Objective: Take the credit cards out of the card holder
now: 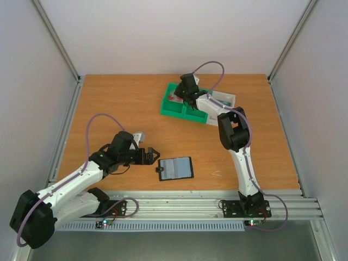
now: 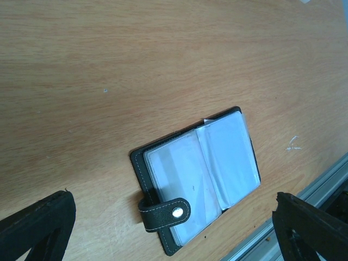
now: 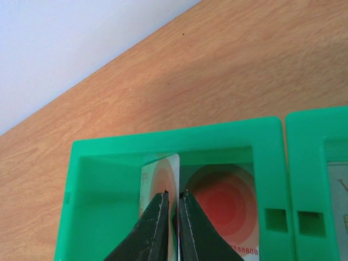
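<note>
The card holder point(image 1: 175, 168) lies open on the table near the front edge, black with clear grey-blue pockets and a snap strap. In the left wrist view the card holder point(image 2: 196, 174) lies between and beyond my fingers. My left gripper point(image 1: 152, 156) point(image 2: 174, 197) is open and empty just left of it. My right gripper point(image 1: 182, 97) point(image 3: 175, 193) is shut on a whitish credit card with red rings point(image 3: 160, 174), held on edge inside a compartment of the green tray point(image 3: 179, 136). A second red-ringed card point(image 3: 228, 201) lies flat in that compartment.
The green compartment tray point(image 1: 173, 110) sits at the back middle of the table, with a white tray point(image 1: 227, 98) beside its right end. Another card point(image 3: 337, 201) lies in the neighbouring compartment. A metal rail runs along the table's front edge point(image 2: 304, 196).
</note>
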Action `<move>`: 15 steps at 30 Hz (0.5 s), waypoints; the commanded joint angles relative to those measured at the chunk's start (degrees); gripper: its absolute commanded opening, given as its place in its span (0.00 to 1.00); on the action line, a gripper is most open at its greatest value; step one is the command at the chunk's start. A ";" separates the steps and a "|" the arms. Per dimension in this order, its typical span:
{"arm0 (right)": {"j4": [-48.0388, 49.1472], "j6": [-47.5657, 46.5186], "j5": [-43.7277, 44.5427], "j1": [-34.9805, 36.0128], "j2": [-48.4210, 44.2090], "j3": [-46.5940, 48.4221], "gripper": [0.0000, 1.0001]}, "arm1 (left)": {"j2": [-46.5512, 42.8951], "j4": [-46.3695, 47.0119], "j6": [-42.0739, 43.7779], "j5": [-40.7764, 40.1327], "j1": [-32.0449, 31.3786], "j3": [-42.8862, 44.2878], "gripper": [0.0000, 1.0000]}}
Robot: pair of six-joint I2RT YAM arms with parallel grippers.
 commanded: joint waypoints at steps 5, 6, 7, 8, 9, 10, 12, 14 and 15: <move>-4.88 0.96 2.29 -0.76 0.81 3.67 0.12 | 1.23 2.07 0.87 0.44 0.07 0.11 0.99; -5.46 1.16 1.98 -0.94 0.78 3.92 0.14 | 1.48 1.70 1.11 0.22 0.06 0.36 0.99; -5.80 1.28 1.20 -1.18 0.75 4.19 0.15 | 1.90 1.37 1.17 -0.16 0.10 0.59 0.99; -6.14 1.33 0.50 -1.37 0.67 4.43 0.16 | 2.30 1.12 1.18 -0.59 0.08 0.86 0.99; -6.81 1.17 -0.17 -1.45 0.51 4.72 0.18 | 2.75 0.79 1.21 -1.00 0.08 1.09 0.99; -7.41 1.07 -0.54 -1.56 0.30 4.98 0.18 | 3.25 0.59 1.19 -1.11 0.11 1.24 0.99; -8.38 0.44 -1.23 -1.60 -0.31 5.57 0.20 | 4.39 0.69 1.25 -0.65 0.10 1.58 0.99; -10.18 0.33 -3.71 -1.81 -0.81 6.79 0.24 | 5.58 0.05 1.48 -0.17 0.12 2.53 0.99; -11.52 0.48 -4.89 -2.06 -1.18 7.82 0.25 | 6.25 -1.02 1.58 -0.12 0.06 3.29 0.99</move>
